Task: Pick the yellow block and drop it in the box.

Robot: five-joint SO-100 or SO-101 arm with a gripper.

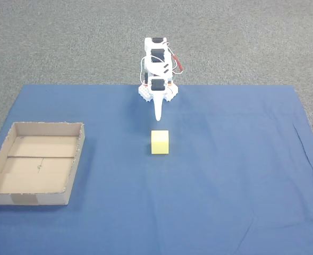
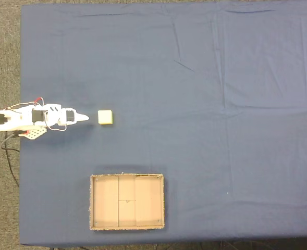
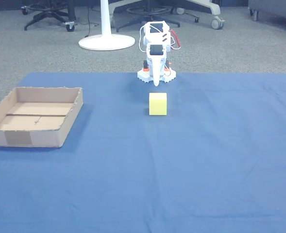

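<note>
The yellow block (image 1: 160, 142) (image 2: 106, 117) (image 3: 158, 104) sits alone on the blue cloth, a short way in front of the arm. The white arm is folded back over its base, and its gripper (image 1: 158, 117) (image 2: 85, 119) (image 3: 156, 83) points at the block with the fingers together, shut and holding nothing. A small gap of cloth separates the fingertip from the block. The box (image 1: 71, 172) (image 2: 163, 203) (image 3: 67, 126), a shallow brown cardboard tray, lies empty near the cloth's edge, well to the left of the block in the other view.
The blue cloth (image 1: 236, 175) (image 2: 221, 104) (image 3: 220, 160) covers the work area, with grey carpet around it. Behind the arm in the other view stand a white round pedestal base (image 3: 106, 41) and chair legs on castors. Cables (image 2: 10, 151) trail from the arm's base.
</note>
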